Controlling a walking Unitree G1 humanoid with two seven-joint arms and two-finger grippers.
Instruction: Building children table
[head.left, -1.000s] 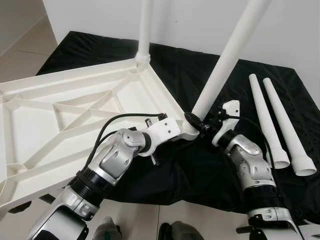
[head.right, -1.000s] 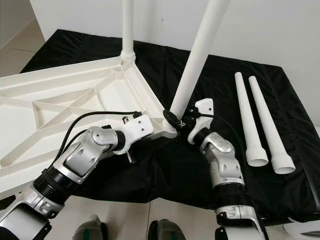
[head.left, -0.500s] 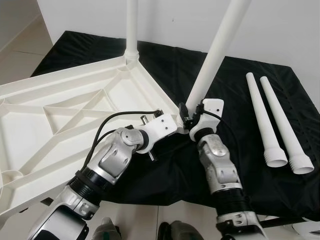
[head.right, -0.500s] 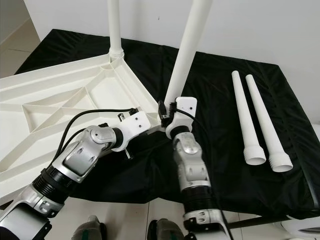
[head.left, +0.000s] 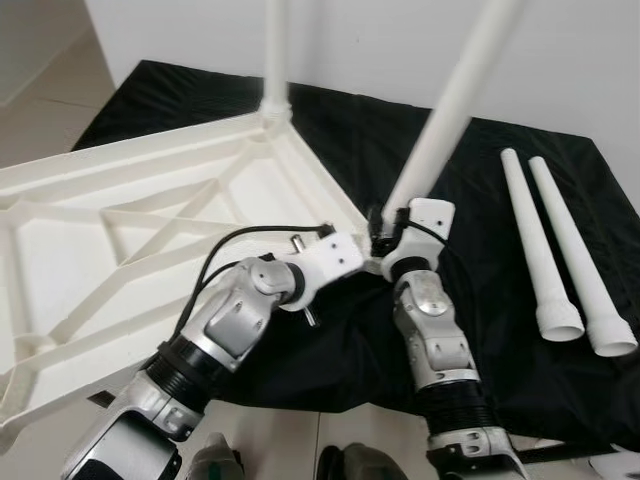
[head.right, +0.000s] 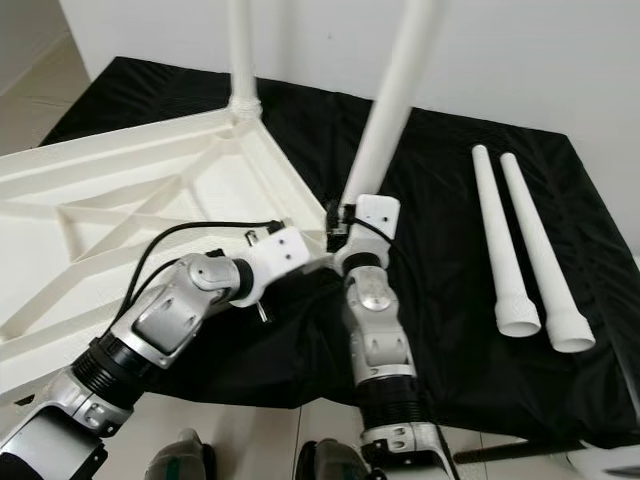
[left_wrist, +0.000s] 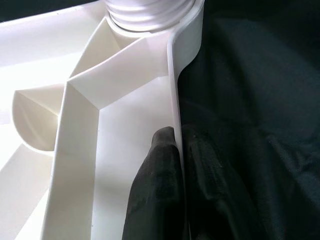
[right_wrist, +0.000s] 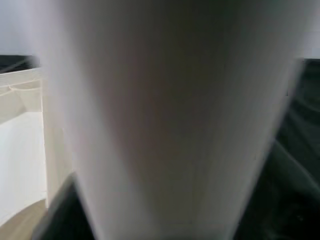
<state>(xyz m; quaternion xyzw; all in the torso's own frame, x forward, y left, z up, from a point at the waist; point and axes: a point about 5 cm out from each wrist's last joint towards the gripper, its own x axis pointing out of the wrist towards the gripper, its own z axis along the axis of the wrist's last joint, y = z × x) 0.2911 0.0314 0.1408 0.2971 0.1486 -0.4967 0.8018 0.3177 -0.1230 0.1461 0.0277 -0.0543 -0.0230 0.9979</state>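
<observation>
Black cloth (head.left: 500, 330) covers the floor beneath the upturned white tabletop (head.left: 150, 230); two loose legs (head.left: 560, 255) lie side by side on the robot's right. Left gripper (left_wrist: 177, 150) pinches the tabletop's edge wall just beside the corner socket; right gripper (head.left: 380, 225) sits at the base of the tilted leg (head.left: 440, 120), its fingers' state hidden; another leg (head.left: 275, 50) stands at the far corner.

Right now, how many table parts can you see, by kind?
Tabletop: 1
Fitted legs: 2
Loose legs: 2
Total: 5
</observation>
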